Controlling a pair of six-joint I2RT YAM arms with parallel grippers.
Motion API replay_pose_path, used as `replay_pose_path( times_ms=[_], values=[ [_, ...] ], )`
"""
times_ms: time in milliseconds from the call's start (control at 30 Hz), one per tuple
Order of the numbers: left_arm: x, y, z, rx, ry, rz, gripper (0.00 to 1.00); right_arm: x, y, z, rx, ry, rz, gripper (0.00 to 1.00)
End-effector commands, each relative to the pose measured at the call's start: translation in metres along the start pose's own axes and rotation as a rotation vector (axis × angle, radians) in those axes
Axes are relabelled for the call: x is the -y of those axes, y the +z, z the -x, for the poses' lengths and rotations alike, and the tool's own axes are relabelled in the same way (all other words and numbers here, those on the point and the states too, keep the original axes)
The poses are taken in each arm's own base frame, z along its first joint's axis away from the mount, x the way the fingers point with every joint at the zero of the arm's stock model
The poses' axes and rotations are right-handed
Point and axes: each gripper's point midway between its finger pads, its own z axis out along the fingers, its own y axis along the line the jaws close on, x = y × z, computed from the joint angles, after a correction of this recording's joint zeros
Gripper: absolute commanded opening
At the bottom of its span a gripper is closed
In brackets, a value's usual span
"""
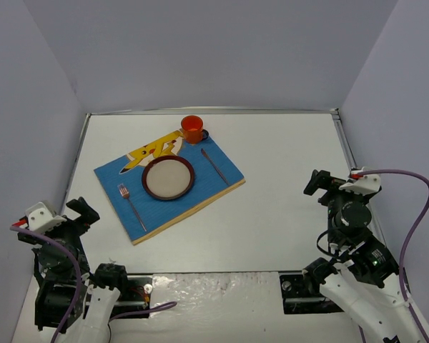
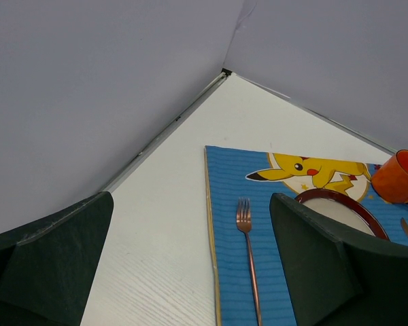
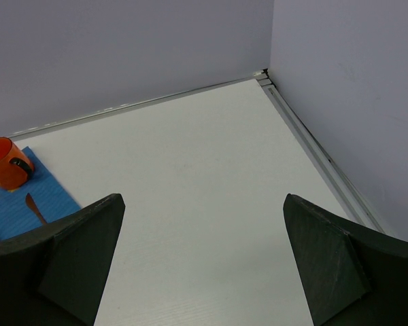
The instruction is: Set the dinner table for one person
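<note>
The dinner table [image 1: 286, 214] is a white top with a thin metal rim. On its left half lies a blue placemat [image 1: 225, 170] with a yellow cartoon figure. On the mat sit a dark-rimmed plate [image 1: 168, 178], a copper fork [image 1: 131, 206] to the plate's left, a knife [image 1: 214, 166] to its right and an orange cup [image 1: 192, 128] at the far edge. My left gripper [image 1: 61, 216] hangs open at the near left, short of the mat. My right gripper [image 1: 339, 182] is open at the near right over bare table. Neither holds anything.
Grey walls close in the table on three sides. In the left wrist view the fork [image 2: 247, 244] lies just ahead between my open fingers, with the plate [image 2: 340, 207] partly behind the right finger. The right wrist view catches the cup [image 3: 5, 163] at far left.
</note>
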Motion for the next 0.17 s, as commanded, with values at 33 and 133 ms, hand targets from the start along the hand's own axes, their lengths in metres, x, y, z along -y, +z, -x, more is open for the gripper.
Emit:
replay_pose_path(
  times_ms=[33,133],
  values=[
    [0.0060,0.0067,0.0134,0.038,-0.019,0.000,0.97,-0.0048,0.0026,0.0160,0.053,0.046,0.008,1.00],
    [0.0085,0.0080,0.0118,0.029,-0.015,-0.008,0.97,-0.0052,0.0023,0.0163,0.054,0.047,0.013,1.00]
  ],
)
